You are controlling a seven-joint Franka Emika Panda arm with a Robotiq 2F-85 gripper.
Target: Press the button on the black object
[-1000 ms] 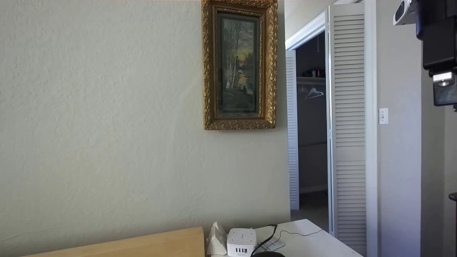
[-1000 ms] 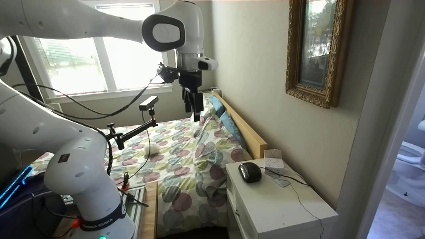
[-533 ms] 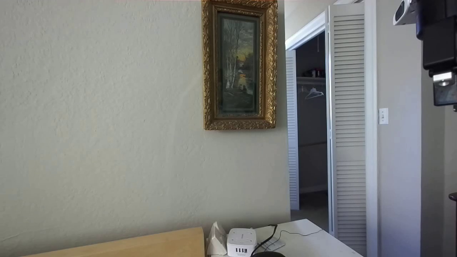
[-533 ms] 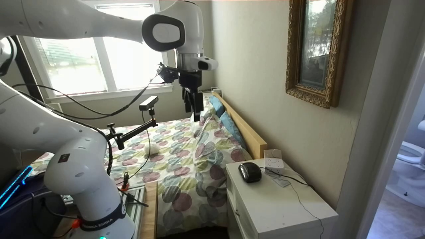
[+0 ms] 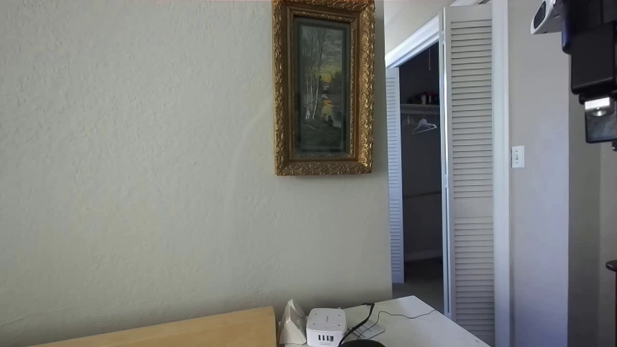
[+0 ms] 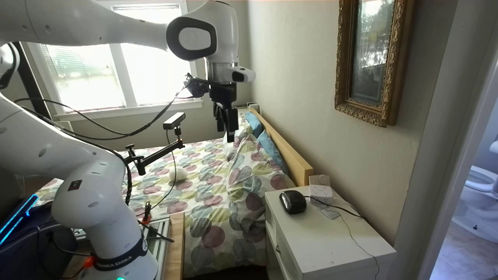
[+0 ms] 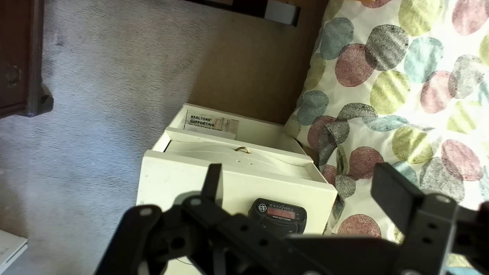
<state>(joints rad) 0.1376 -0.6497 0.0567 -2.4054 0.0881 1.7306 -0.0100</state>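
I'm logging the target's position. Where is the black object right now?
Right of centre in an exterior view: the black object sits on the white nightstand, near the bed, just left of the white outlet block.

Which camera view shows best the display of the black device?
The wrist view: the black device shows its reddish display uncovered. In an exterior view its shiny front looks small and the display is unclear; in an exterior view only its dark top shows at the bottom edge, without the display.
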